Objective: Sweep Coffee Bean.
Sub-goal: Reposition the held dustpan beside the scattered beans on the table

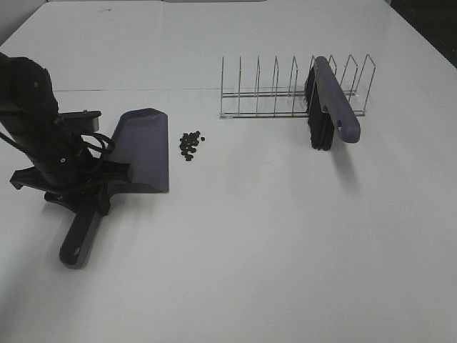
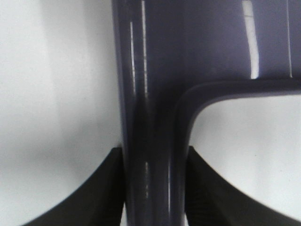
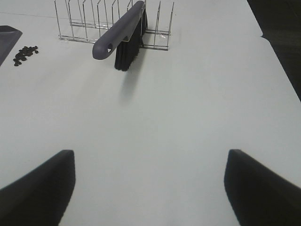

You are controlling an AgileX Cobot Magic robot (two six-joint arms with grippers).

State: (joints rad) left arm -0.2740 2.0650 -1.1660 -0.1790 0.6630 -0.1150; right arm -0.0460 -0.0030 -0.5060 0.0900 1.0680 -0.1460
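White table (image 1: 285, 250), left gripper (image 2: 153, 188) pinching glossy purple dustpan handle (image 2: 150, 94), right gripper (image 3: 149, 188) spread, oval coffee beans (image 1: 190, 143)

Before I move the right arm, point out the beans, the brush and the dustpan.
beans (image 1: 190, 143): exterior high view, middle of the pile.
brush (image 1: 334, 96): exterior high view, middle of the handle.
dustpan (image 1: 143, 150): exterior high view, flat of the pan.

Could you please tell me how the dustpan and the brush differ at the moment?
The dustpan lies flat on the table; the brush leans in the wire rack. The left pincer grips the dustpan's handle; nothing holds the brush. The dustpan is a broad scoop; the brush is slim with black bristles. Both are greyish-purple.
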